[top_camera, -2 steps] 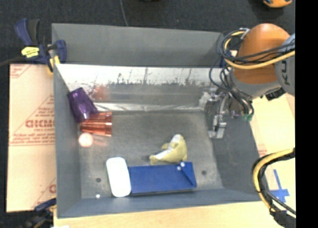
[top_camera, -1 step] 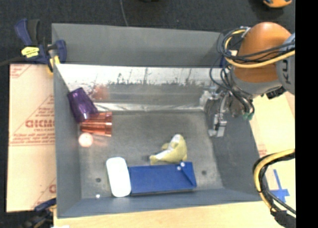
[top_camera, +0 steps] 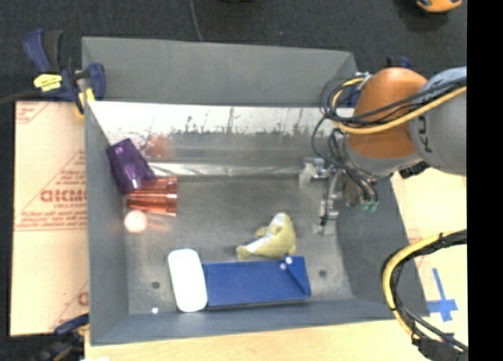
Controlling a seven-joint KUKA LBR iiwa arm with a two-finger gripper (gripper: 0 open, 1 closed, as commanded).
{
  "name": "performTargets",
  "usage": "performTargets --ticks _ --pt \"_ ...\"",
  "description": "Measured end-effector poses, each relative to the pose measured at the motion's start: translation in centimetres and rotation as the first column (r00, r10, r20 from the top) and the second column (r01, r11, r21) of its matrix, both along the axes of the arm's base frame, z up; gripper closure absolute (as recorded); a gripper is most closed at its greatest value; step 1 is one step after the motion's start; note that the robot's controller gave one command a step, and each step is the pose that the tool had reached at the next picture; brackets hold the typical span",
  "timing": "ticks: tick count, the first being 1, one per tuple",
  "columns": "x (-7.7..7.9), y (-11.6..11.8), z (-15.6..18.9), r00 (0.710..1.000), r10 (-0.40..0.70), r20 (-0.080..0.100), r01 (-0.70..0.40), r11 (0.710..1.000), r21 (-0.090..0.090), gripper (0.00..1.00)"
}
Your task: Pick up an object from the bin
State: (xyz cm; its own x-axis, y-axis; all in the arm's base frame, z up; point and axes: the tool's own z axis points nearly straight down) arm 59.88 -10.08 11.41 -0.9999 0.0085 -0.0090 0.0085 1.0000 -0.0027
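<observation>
While the arm leans in from the right of the frame, with its orange cover over the upper right corner of the grey metal bin, the gripper hangs above bare floor in the right part of the bin, about halfway down the frame. From where I stand I cannot tell whether it is spread or closed; the metal parts down there run together.

Nearest to it is a pale yellow crumpled thing, lying just to the gripper's lower left and apart from it, a little right of the bin's centre. Just below that, along the bin's lower wall, lies a flat blue box. A white oval object rests against the box's left end, touching it.

Well apart from the gripper, at the left side of the bin, a purple block-shaped thing lies tilted near the upper left corner. Just beneath it a translucent orange-red cup lies on its side; whether the two touch I cannot make out. Just below the cup sits a small pale pink ball.
</observation>
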Motion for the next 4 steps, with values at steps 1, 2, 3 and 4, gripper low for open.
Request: performTargets --ticks 1,2,3,4 --pt "-1.1 0.5 -3.5 0.974 0.226 0.001 -0.226 0.974 -0.004 0.00" --pt "-8.1 4.8 -1.6 0.888 0.459 -0.005 -0.459 0.888 -0.001 0.00" --pt "-6.2 6.3 -3.8 0.808 0.589 0.000 -0.589 0.808 -0.008 0.00" --pt "-6.3 9.7 -4.2 0.894 0.448 0.001 -0.448 0.894 -0.004 0.00"
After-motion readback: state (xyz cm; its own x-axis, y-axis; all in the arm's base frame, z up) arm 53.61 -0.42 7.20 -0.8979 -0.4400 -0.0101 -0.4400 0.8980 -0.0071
